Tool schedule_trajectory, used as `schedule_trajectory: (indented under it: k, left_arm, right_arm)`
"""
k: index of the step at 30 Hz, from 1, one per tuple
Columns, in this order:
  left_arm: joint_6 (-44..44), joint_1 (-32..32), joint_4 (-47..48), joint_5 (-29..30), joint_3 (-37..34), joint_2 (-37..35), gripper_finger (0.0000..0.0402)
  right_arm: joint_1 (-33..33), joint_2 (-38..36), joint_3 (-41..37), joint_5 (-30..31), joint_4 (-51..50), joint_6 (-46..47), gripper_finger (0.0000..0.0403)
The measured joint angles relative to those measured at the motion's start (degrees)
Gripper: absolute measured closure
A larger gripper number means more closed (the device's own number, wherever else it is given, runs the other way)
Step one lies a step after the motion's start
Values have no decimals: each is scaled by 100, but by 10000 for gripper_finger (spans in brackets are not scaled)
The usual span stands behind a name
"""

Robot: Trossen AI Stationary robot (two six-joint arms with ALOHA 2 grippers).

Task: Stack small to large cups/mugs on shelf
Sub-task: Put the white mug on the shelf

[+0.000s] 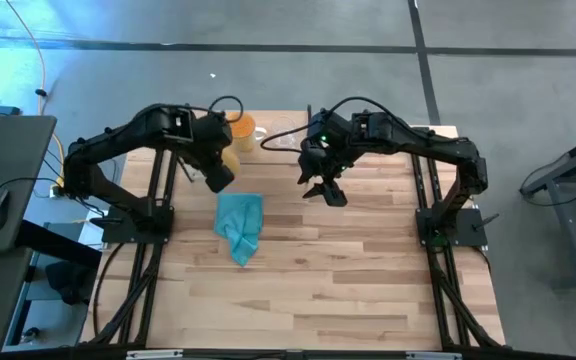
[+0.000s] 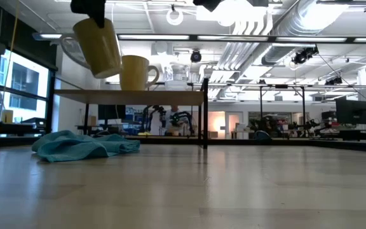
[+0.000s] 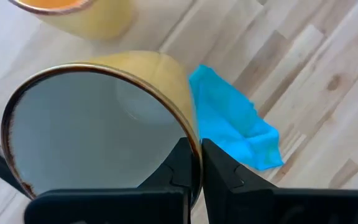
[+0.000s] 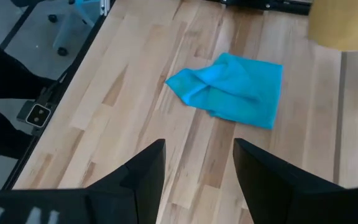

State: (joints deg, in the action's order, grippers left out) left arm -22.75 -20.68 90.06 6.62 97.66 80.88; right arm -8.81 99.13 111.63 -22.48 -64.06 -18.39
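Observation:
My left gripper [image 1: 218,178] is shut on the pale yellow mug [image 2: 97,44], which hangs in the air by the shelf's [image 2: 129,94] left end. The orange mug [image 2: 135,72] stands on its base on the shelf, just beyond the held mug, and its rim [image 3: 73,7] shows in the left wrist view. What looks like the clear glass cup [image 2: 178,73] stands farther right on the shelf. My right gripper [image 1: 325,188] hovers open above the table's middle, and nothing is between its fingers [image 4: 145,177]. My left gripper holds the pale yellow mug by its rim wall [image 3: 194,140], one finger [image 3: 182,165] inside the mug and one [image 3: 219,171] outside. The fingers come from above, pointing steeply down. The mug hangs below them lifted clear and tilted, its mouth up and its handle [image 2: 68,51] sticking out sideways.
A crumpled teal cloth [image 1: 240,225] lies on the plank tabletop in front of the shelf, below and between the two grippers. The near half of the tabletop [image 1: 348,300] is bare wood. Black frame legs run along both side edges.

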Motion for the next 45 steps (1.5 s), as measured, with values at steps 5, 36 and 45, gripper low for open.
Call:
schedule_trajectory:
  k: [5, 36, 45]
  left_arm:
    - [179, -261, 2, 14, 23, 0, 400]
    - [887, -707, -4, -8, 16, -198, 400]
    - [967, -869, 0, 73, 16, -348, 400]
  right_arm:
    - [-31, 2, 2, -2, -46, -9, 222]
    - [-97, 7, 4, -24, -388, -111, 222]
    - [-97, 7, 4, -58, -390, -107, 222]
